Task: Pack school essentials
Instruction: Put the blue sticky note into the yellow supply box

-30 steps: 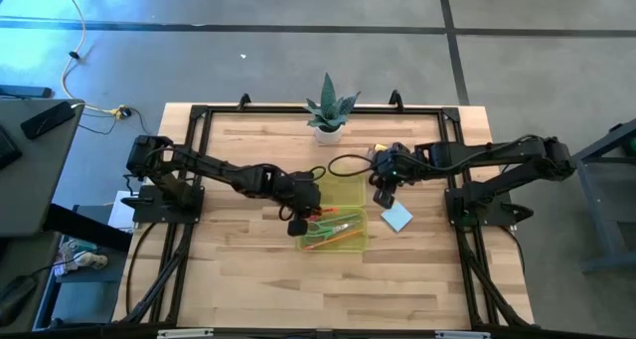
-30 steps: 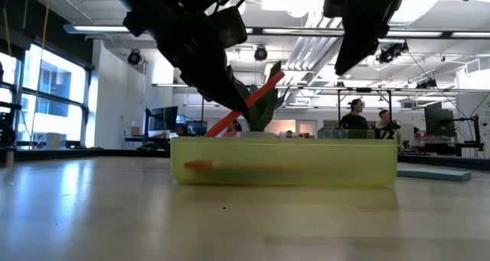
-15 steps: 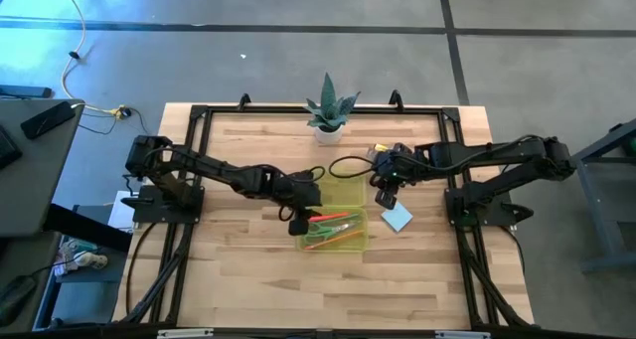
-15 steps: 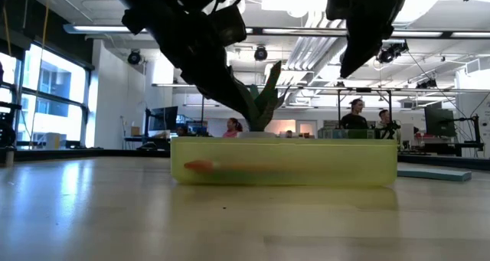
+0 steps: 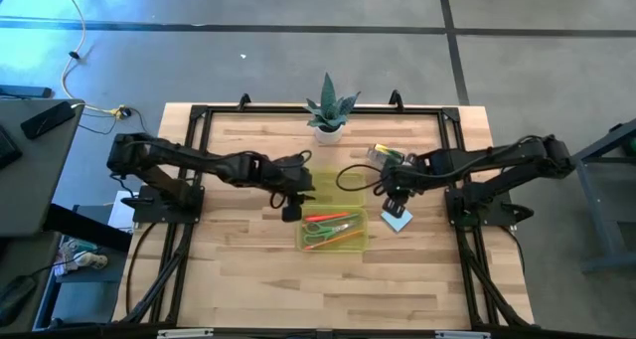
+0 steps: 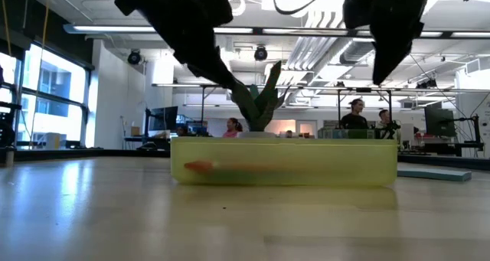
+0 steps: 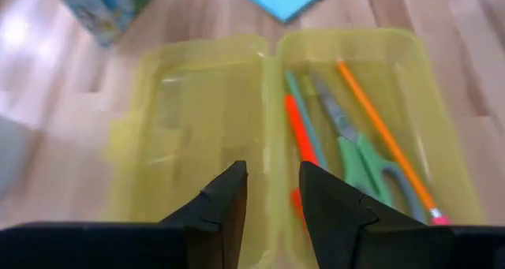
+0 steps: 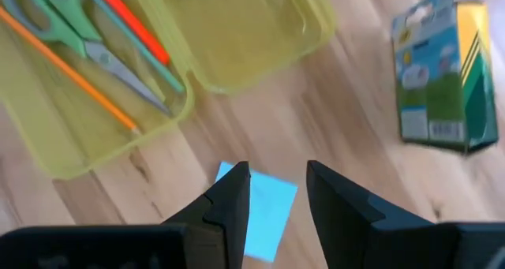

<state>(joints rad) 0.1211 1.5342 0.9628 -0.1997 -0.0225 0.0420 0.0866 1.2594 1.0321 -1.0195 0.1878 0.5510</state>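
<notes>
Open translucent yellow plastic case holds green-handled scissors, orange pencil, red pen; blue square note pad and green-yellow crayon box lie beside it.

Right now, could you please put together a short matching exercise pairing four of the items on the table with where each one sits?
Things:
1. green-handled scissors
2. blue note pad
3. crayon box
4. potted plant

Places:
A. at the far edge of the table
B. flat on the wood, under the right gripper
C. inside the yellow case
D. on the wood beyond the case's open lid, outside it

Pairs: 1-C, 2-B, 3-D, 4-A
</notes>
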